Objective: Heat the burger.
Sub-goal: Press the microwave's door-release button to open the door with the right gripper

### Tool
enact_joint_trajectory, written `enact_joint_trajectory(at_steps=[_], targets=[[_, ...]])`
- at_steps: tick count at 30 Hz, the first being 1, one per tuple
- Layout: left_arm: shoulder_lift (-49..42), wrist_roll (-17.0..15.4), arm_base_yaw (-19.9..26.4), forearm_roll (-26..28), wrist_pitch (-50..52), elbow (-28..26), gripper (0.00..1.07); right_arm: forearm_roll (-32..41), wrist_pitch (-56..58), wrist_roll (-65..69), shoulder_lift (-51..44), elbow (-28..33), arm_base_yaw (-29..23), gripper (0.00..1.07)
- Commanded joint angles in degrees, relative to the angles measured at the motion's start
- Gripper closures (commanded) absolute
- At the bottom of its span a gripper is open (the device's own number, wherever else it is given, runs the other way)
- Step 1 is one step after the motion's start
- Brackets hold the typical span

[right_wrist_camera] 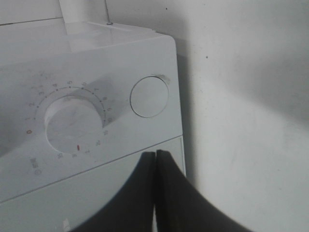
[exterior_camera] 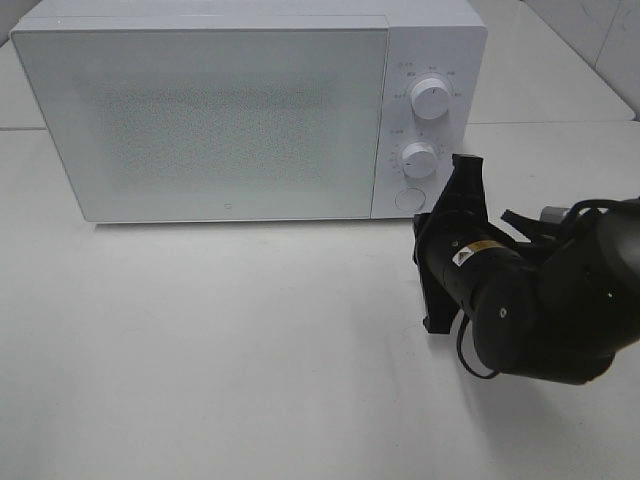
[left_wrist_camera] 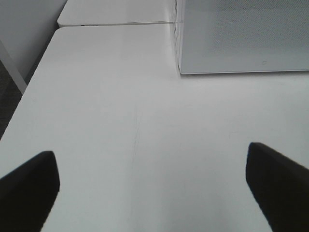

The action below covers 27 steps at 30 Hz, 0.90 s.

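Observation:
The burger is out of view in every frame. A white microwave [exterior_camera: 200, 110] stands at the back of the table with its door shut. My right gripper [exterior_camera: 467, 165] is shut with nothing in it, its tips just right of the round door button [exterior_camera: 407, 198] and the lower knob [exterior_camera: 418, 158]. In the right wrist view the shut tips [right_wrist_camera: 155, 153] point at the control panel, close below the button [right_wrist_camera: 149, 96] and beside the knob [right_wrist_camera: 75, 118]. My left gripper [left_wrist_camera: 150, 157] is open over bare table, its dark fingers [left_wrist_camera: 29, 183] far apart; it does not show in the exterior high view.
An upper knob [exterior_camera: 431, 97] sits above the lower one. The white table [exterior_camera: 250, 350] runs in front of the microwave. In the left wrist view the microwave's corner [left_wrist_camera: 241, 43] stands ahead, and the table's edge [left_wrist_camera: 29, 96] drops to the floor.

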State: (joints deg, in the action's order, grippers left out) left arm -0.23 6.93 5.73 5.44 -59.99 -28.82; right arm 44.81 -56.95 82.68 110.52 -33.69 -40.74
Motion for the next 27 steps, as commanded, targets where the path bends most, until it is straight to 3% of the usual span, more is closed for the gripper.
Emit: enact_joint_trajectory(at_steps=[1, 15, 27], targets=[[-1.20, -0.17, 0.23, 0.29, 0.46, 0.23, 0.06, -0.80, 0.46, -0.06, 1.43, -3.38, 2.06, 1.07], [-1.20, -0.17, 0.23, 0.23, 0.46, 0.23, 0.06, -1.20, 3.61, -0.57, 8.02, -11.23, 5.44, 1.07], [-1.20, -0.17, 0.23, 0.23, 0.46, 0.23, 0.06, -1.78, 3.84, -2.92, 9.05, -12.43, 7.91, 1.07]])
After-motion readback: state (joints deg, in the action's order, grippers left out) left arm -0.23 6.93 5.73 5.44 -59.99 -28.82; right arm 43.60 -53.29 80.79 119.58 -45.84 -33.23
